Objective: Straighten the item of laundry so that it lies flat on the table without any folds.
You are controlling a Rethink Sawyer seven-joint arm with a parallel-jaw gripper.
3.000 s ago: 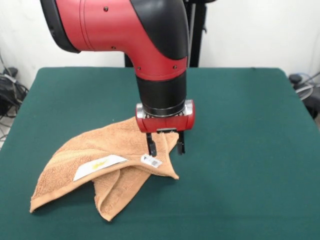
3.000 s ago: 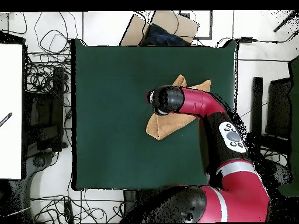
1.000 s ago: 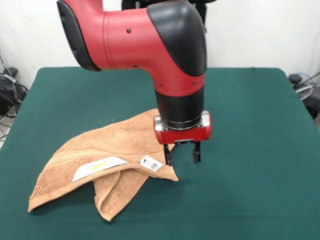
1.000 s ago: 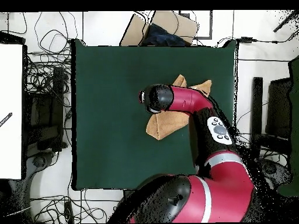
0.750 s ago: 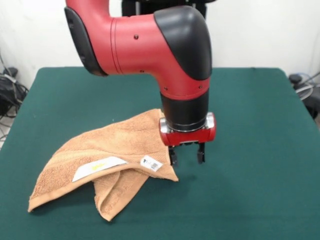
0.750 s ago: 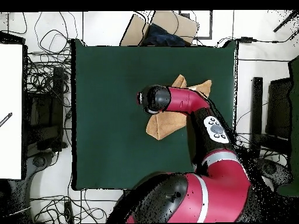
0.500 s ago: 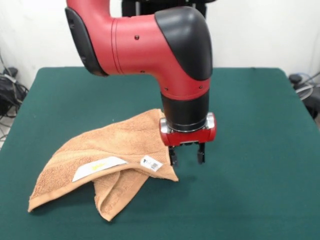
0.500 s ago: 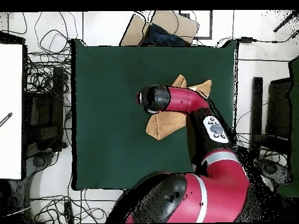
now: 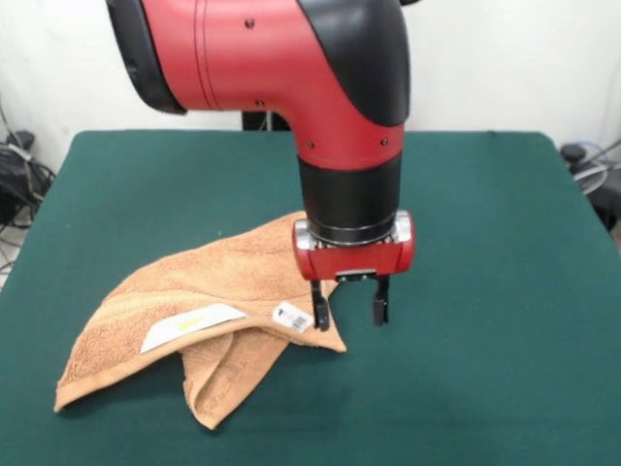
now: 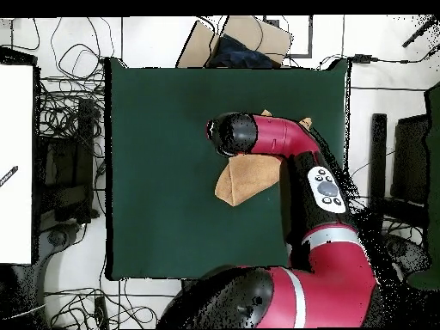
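Pretty sure the step here is grabbing the towel's corner: the tool [image 9: 348,313] hangs released and empty right at the pointed corner on the towel's right side in the front view, so I'd drop straight down, pinch only the top layer there, and drag it outward and low across the desk [image 9: 485,243] instead of lifting high, or the folds underneath will probably just flop over again. The desk is a big rectangle of dark green felt-looking cloth, likely a bit grabby. The towel [image 9: 194,301] lies near its middle, peach-orange terry, soft and thick, crumpled into an overlapping wedge with a flap tucked under and white tags [image 9: 192,324] showing.
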